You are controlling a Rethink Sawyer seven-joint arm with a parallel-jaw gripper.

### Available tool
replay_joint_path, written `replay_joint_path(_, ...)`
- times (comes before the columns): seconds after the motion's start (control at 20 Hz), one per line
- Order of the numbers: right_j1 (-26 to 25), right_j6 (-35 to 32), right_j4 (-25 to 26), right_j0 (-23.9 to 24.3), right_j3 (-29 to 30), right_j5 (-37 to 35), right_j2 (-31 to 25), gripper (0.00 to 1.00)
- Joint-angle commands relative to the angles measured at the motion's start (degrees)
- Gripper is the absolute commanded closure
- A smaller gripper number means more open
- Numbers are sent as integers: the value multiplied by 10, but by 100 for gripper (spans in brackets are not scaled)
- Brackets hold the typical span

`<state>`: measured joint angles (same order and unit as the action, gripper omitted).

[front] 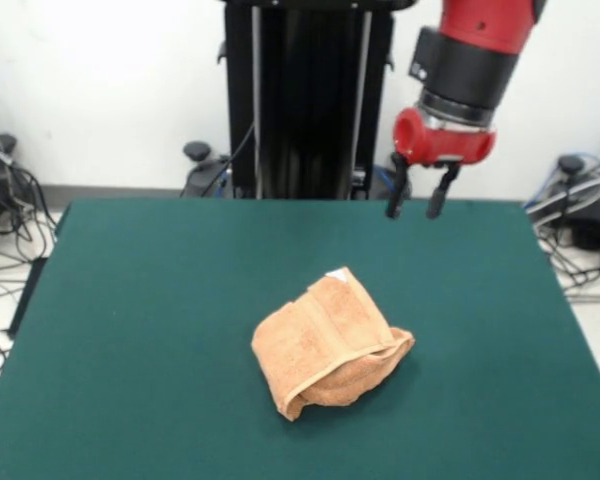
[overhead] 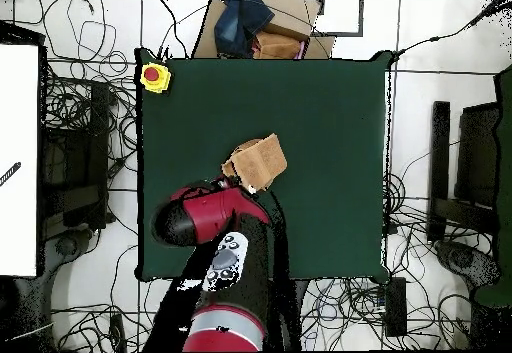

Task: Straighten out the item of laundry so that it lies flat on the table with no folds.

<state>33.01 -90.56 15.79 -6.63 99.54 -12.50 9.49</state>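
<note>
The light orange-tan towel [front: 330,345] lies bunched and folded over itself near the middle of the dark green table [front: 130,330]. A small white tag [front: 337,272] shows at its far edge. My gripper [front: 416,206] hangs open and empty above the table's far side, up and to the right of the towel and apart from it. In the overhead view the towel [overhead: 258,161] is a small folded heap on the table [overhead: 330,119]. The red arm [overhead: 205,214] sits just below-left of the towel and covers the gripper.
A yellow box with a red button [overhead: 153,76] sits at one table corner. Cardboard boxes and a dark cloth [overhead: 262,21] lie beyond the far edge. Cables cover the floor all round. The black pedestal [front: 305,100] stands behind the table.
</note>
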Motion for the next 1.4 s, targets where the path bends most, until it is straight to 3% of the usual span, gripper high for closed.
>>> replay_joint_path(0.05, -51, -171, -36, -47, -38, 83, 109, 0)
replay_joint_path(0.25, -76, -194, -75, -95, -23, 147, 169, 0)
replay_joint_path(0.55, -105, -187, -147, -134, -2, 180, 195, 0)
replay_joint_path(1.15, -225, -151, -239, -182, -15, 260, 217, 0)
replay_joint_path(1.4, -232, -141, -251, -181, -12, 288, 207, 0)
